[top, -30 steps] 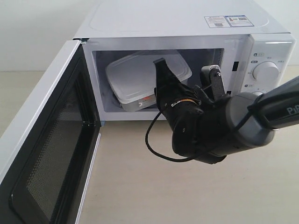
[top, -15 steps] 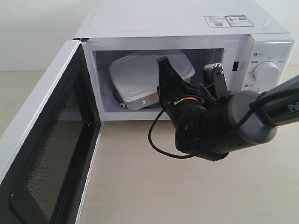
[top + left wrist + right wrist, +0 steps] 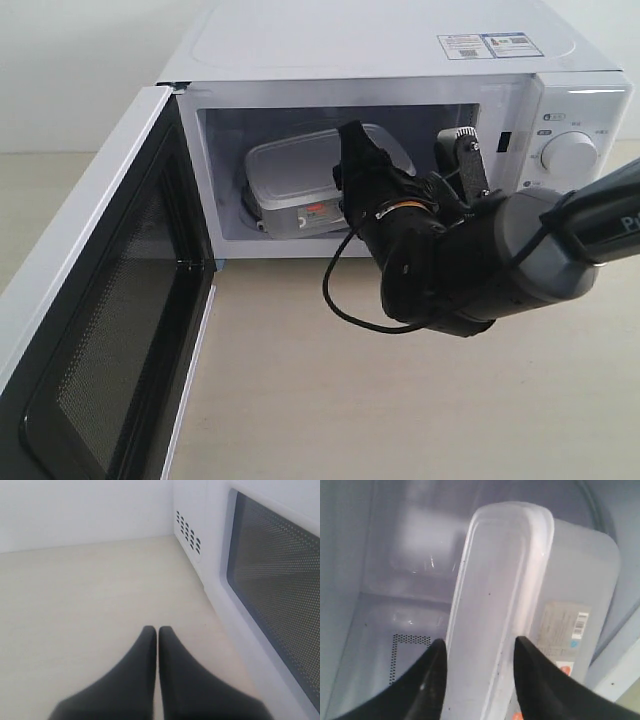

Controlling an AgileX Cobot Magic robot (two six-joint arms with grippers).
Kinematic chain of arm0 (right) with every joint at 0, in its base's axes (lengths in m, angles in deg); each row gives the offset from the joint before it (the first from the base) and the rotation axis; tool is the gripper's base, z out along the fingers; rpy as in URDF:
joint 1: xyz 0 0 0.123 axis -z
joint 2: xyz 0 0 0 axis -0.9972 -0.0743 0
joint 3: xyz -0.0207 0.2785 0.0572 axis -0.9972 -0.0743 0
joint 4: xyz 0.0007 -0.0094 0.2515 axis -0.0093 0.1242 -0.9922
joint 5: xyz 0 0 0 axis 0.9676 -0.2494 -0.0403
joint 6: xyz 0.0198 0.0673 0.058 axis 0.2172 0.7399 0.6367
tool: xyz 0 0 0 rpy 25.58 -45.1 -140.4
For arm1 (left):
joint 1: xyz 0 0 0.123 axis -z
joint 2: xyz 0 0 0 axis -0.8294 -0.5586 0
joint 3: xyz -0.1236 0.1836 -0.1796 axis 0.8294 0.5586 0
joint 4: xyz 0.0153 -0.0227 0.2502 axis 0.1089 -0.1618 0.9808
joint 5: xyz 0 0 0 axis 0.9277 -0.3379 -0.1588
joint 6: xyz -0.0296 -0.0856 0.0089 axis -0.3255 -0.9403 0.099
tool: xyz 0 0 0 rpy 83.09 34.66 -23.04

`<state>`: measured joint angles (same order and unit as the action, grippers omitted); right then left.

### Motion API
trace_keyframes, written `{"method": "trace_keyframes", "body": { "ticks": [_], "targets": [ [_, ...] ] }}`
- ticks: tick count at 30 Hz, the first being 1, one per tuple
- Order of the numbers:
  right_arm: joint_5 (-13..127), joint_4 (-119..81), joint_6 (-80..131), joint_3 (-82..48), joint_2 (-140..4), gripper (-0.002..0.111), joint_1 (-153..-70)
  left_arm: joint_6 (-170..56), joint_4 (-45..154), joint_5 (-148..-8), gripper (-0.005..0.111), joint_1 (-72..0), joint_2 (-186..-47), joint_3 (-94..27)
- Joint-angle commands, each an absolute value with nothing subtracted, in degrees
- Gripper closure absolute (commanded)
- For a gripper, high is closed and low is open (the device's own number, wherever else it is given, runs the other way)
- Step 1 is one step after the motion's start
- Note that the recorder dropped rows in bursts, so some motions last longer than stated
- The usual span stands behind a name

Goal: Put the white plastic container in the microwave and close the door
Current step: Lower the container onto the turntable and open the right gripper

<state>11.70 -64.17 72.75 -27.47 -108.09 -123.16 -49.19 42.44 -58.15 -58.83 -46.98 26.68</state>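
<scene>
1. Microwave [image 3: 400,50]: sitting on a pale table [image 3: 300,400].
2. Door [image 3: 110,300]: hanging wide open at the left.
3. Container [image 3: 295,175]: lying inside the microwave, label facing outward.
4. Right gripper [image 3: 362,160]: reaching inside, a black finger overlapping the container's right end.
5. Cable [image 3: 335,290]: looping beneath the wrist.

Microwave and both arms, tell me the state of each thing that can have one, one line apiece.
Microwave door, swung wide open.
White plastic container, lid on, sitting inside the microwave.
Right fingers, spread open, one on either side of the container's lid edge.
Left fingers, pressed shut, holding nothing.
</scene>
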Motion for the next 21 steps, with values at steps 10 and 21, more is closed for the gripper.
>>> {"method": "trace_keyframes", "body": {
  "ticks": [10, 21],
  "targets": [
    [13.6, -50.9, 50.6, -42.6, -95.7, 0.066, -122.9, -49.8, 41.9, -58.3, 0.103, -58.8, -46.8, 26.9],
    [9.5, -46.2, 20.3, -43.7, -98.5, 0.108, -122.9, -49.8, 41.9, -58.3, 0.103, -58.8, -46.8, 26.9]
  ]
}}
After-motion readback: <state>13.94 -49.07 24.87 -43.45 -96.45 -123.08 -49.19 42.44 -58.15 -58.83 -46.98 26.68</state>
